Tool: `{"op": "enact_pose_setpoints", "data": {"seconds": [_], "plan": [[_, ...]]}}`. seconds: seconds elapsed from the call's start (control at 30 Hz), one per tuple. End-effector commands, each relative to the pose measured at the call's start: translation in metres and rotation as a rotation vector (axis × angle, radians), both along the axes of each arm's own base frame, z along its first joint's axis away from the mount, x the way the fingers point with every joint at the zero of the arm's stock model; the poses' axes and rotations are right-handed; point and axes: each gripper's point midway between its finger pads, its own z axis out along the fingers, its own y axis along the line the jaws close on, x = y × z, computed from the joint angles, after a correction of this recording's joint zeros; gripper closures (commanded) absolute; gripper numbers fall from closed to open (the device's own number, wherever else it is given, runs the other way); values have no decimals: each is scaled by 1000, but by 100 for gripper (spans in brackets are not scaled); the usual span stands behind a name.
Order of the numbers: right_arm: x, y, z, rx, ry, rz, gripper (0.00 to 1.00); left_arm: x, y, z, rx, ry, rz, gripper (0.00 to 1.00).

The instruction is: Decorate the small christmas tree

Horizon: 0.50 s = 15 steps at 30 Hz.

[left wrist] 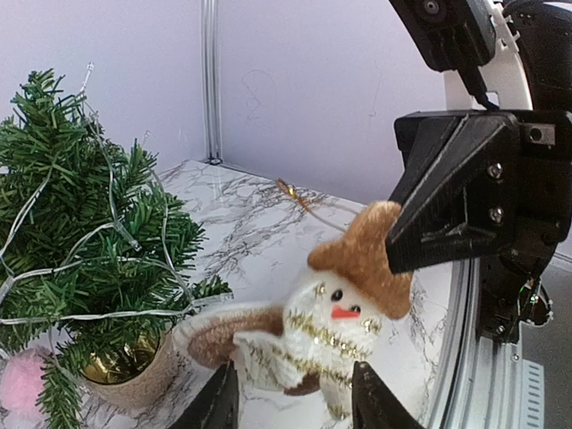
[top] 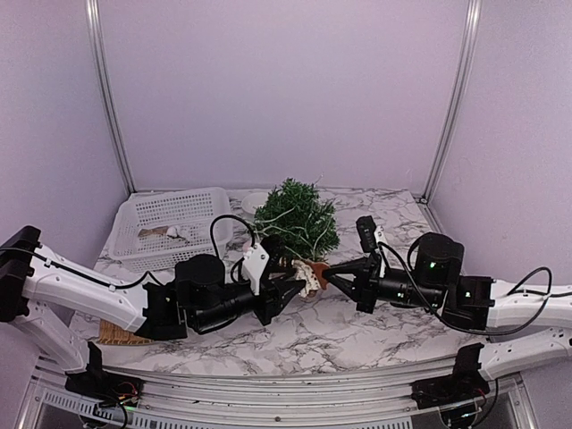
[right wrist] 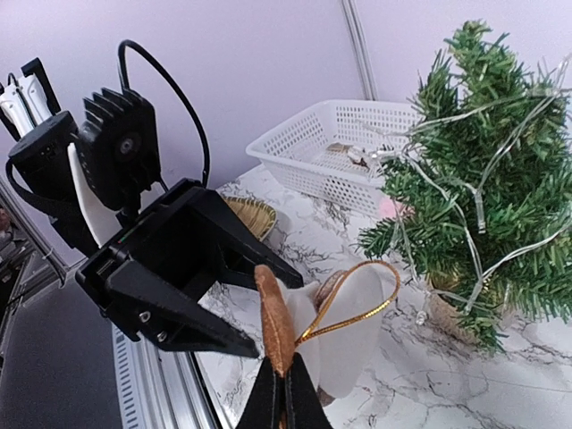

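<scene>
Mid-air, front of bench. Snowman ornament, white body with gold trim and a tan hat, sits between the two arms, near the foot of the small christmas tree.

Right end effector: pinched tight on the hat brim, no gap showing between the fingers. It carries the ornament, by my reading.

Left end effector: jaws parted to a modest gap, one finger on either side of the ornament's skirt. The left wrist view shows the tips only at its bottom edge, so I cannot tell whether the pads graze the fabric. It looks loose.

Tree: upright in its woven pot, mid-bench toward the back, just right of the white basket. A light string is draped through the branches. No ornament is visibly hung on it. A pink tuft sits low beside the pot, unidentified.

Gold loop: stands off the ornament, open, on the side facing the tree, free of both end effectors.

Step, as I judge it: the ornament is changing arms, with the right taking charge. Hanging is not yet done.

Next move calls for:
- The left arm should back straight off, clear of the skirt.
- The right arm holds the hat and not the loop, so the loop must be steered over a branch tip from above.
- Watch the light wire for snags.
- The tree looks light, and a push could tip the pot.
</scene>
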Motion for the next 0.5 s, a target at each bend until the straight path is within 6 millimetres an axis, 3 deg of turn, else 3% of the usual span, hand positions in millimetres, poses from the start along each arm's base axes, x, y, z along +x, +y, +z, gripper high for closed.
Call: {"op": "enact_pose_setpoints", "data": {"seconds": [0.0, 0.17, 0.47], "plan": [[0, -9, 4, -71, -88, -13, 100, -15, 12, 5, -1, -25, -90, 48], [-8, -10, -12, -179, -139, 39, 100, -23, 19, 8, 22, -21, -182, 38], [-29, -1, -22, -236, -200, 137, 100, -29, -21, -13, 124, -28, -331, 38]]}}
